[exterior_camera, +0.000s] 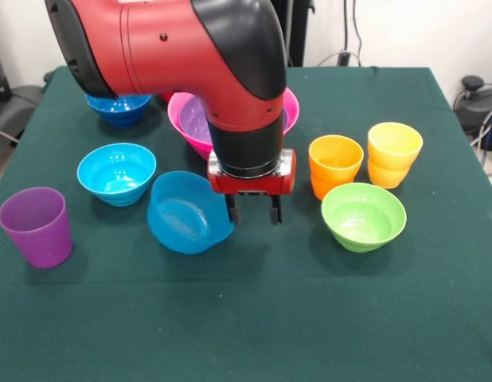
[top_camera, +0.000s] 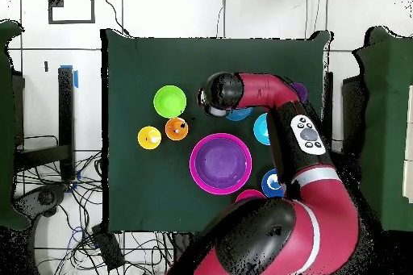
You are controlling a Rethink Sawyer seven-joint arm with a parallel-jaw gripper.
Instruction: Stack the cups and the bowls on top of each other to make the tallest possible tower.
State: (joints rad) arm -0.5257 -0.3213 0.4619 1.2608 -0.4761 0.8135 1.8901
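Observation:
My gripper (exterior_camera: 254,211) hangs open just above the table, near the centre. A mid blue bowl (exterior_camera: 186,213) lies tipped on its side, its mouth turned toward the camera and its rim against my left finger (exterior_camera: 232,210). Behind the arm the large purple bowl (exterior_camera: 197,118) sits nested in the hot-pink bowl (top_camera: 220,163). The lime green bowl (exterior_camera: 363,215), orange cup (exterior_camera: 335,163) and yellow cup (exterior_camera: 394,153) stand to the right. On the left are the purple cup (exterior_camera: 35,225), the cyan bowl (exterior_camera: 116,171) and the dark blue bowl (exterior_camera: 119,107).
The green table cloth (exterior_camera: 254,318) has open room along its front. In the overhead view my arm covers the blue bowl (top_camera: 239,114) and most of the right side. A small red-pink bowl (top_camera: 248,195) peeks out by the arm.

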